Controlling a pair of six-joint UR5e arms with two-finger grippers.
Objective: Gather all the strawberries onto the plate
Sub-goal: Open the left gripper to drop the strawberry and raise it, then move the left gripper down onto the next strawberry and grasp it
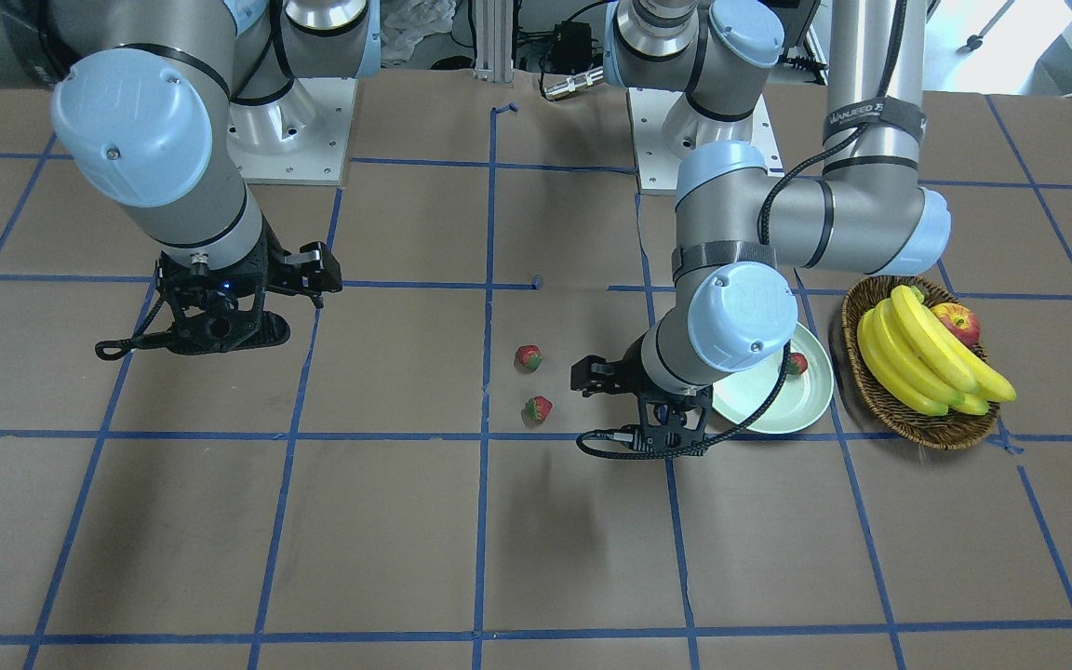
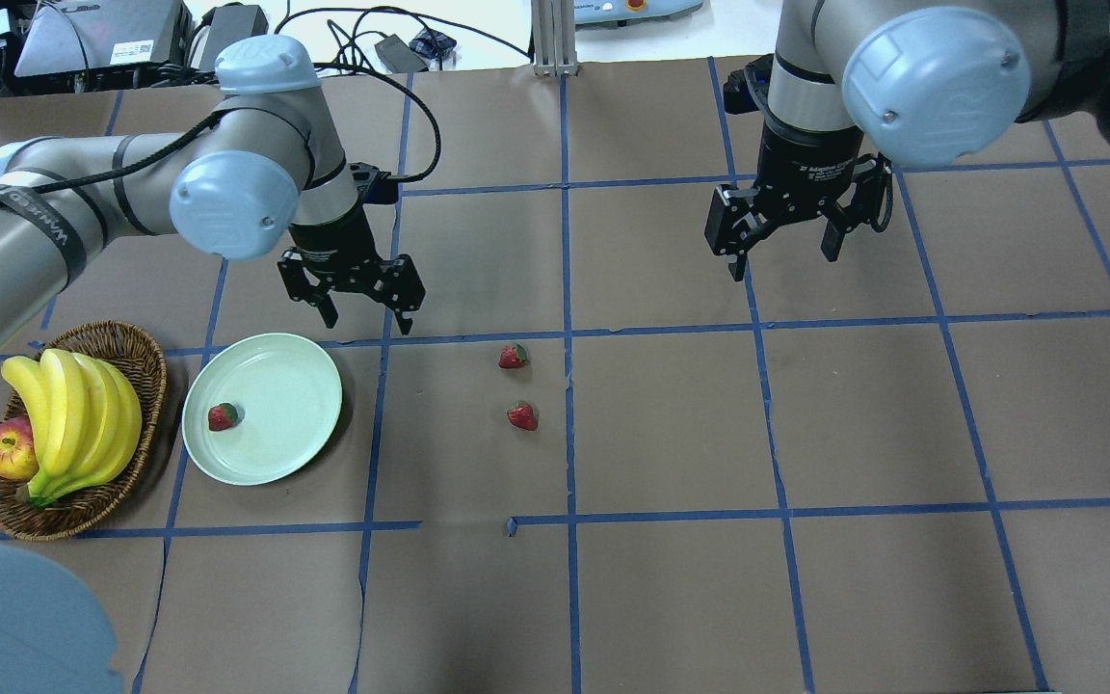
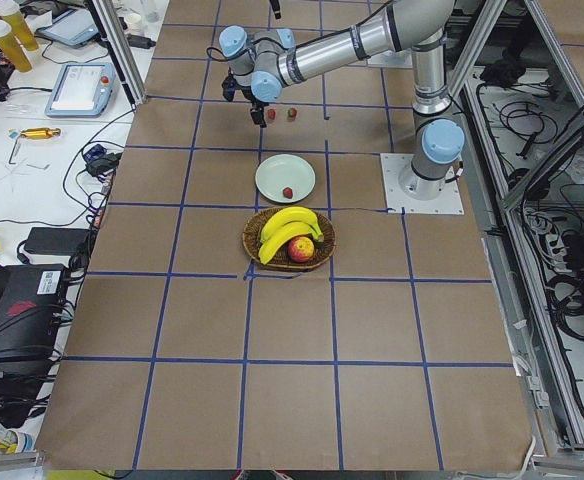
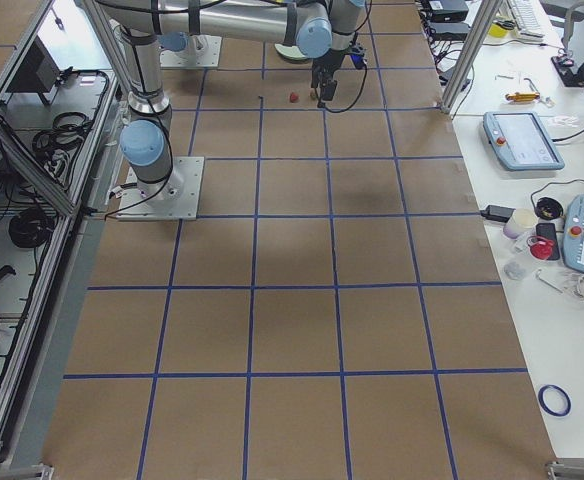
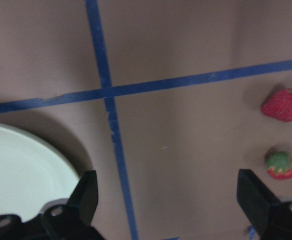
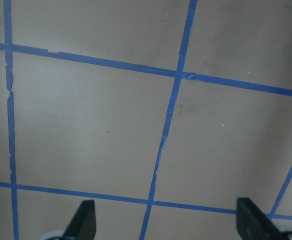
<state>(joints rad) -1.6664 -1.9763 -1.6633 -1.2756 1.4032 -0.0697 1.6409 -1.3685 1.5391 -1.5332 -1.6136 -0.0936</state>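
Evidently the job is a third done: one strawberry (image 2: 223, 416) sits inside the plate (image 2: 309, 439), close to the rim that faces the wicker basket (image 2: 145, 357). The far strawberry (image 2: 514, 357) and the near strawberry (image 2: 521, 415) lie loose on the table (image 2: 671, 434), close together beside a blue tape line and well apart from the plate. The left gripper (image 2: 369, 318) hangs above the paper just past the plate's far rim, between the plate and the loose pair, its fingers spread wide with nothing between them. Its wrist camera shows the plate's edge at one side and both berries at the other, which suits an arm placed to go for the next fruit. Wide jaws make sense here, since each berry is small and rounded and needs room on either side before a pinch. This arm looks the natural one for the work, as the plate stands on its half. The right gripper (image 2: 783, 258) hangs over bare paper on the other half, fingers likewise spread and empty, seemingly held out of the way. The basket, with bananas (image 2: 73, 410) and an apple (image 2: 8, 453), stands just beside the plate and has no part in the task. The likely risk is that a berry rolls or tips when one finger reaches it first.
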